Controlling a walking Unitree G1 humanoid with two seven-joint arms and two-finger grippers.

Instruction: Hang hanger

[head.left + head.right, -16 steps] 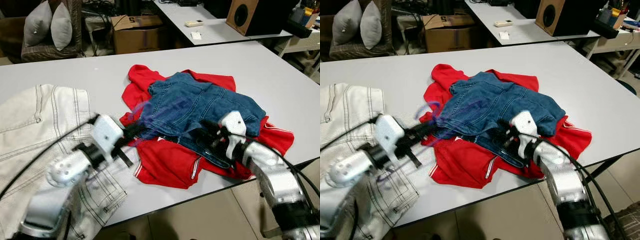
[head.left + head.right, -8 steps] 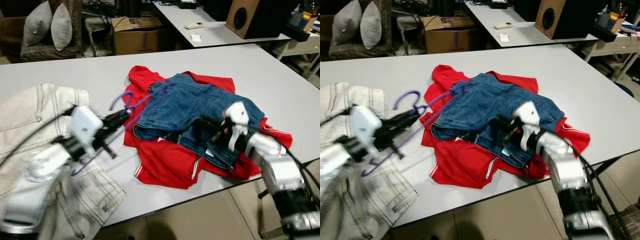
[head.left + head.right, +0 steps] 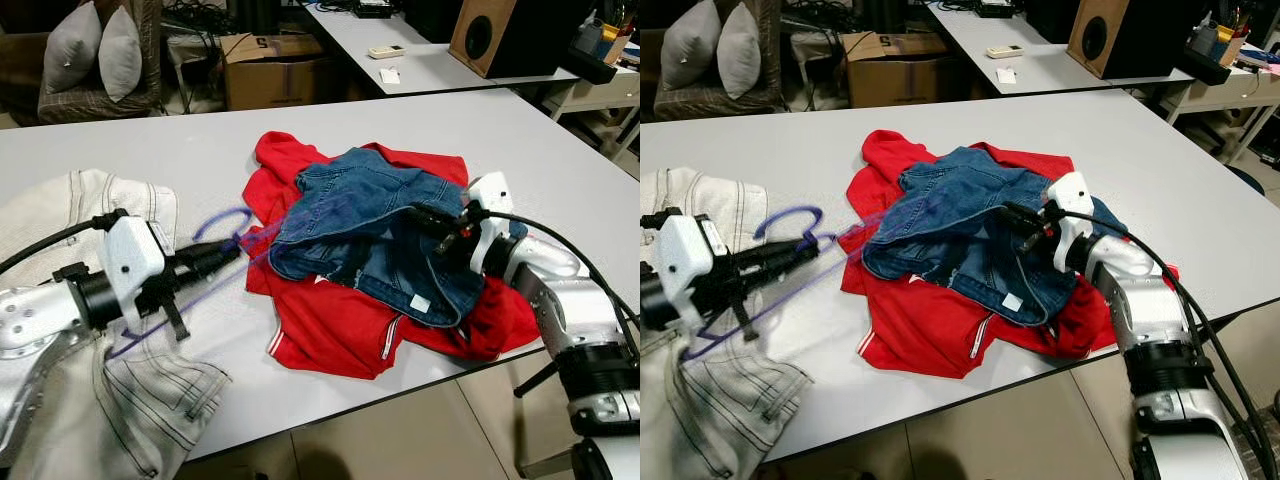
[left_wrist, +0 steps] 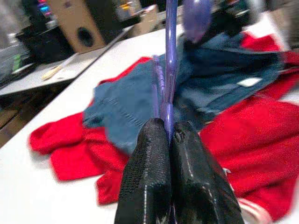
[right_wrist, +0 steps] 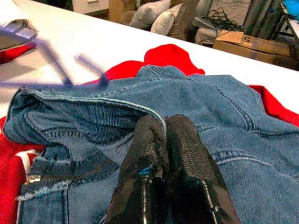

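1. I saw the left gripper (image 4: 169, 135) with its jaws pressed together on the thin bar of the purple hanger (image 3: 790, 250); the two black fingers (image 4: 147, 177) met around the plastic with no gap left.
2. I saw the right gripper (image 5: 163, 126) with its jaws likewise closed, pinching the waistband edge of the blue denim garment (image 3: 375, 225).
3. The hanger was blurred in both eye views. Its hook (image 3: 222, 222) stood above the white table (image 3: 200, 140), just beside the left edge of the red garment (image 3: 340, 325).
4. One arm of the hanger pointed toward the denim but was still outside its opening, held above the denim.
5. The left gripper hung over the table between the cream-white jeans (image 3: 60, 220) and the red garment, fingers pointing toward the denim.
6. The right gripper sat at the right side of the denim, which lay on top of the red garment with its waistband raised into an open fold.
7. The cream-white jeans lay at the table's left, partly draped over the near edge.
8. Beyond the table I noted a cardboard box (image 3: 275, 70), two grey cushions (image 3: 95, 55), a second table (image 3: 430, 55) and a wooden speaker (image 3: 505, 35).
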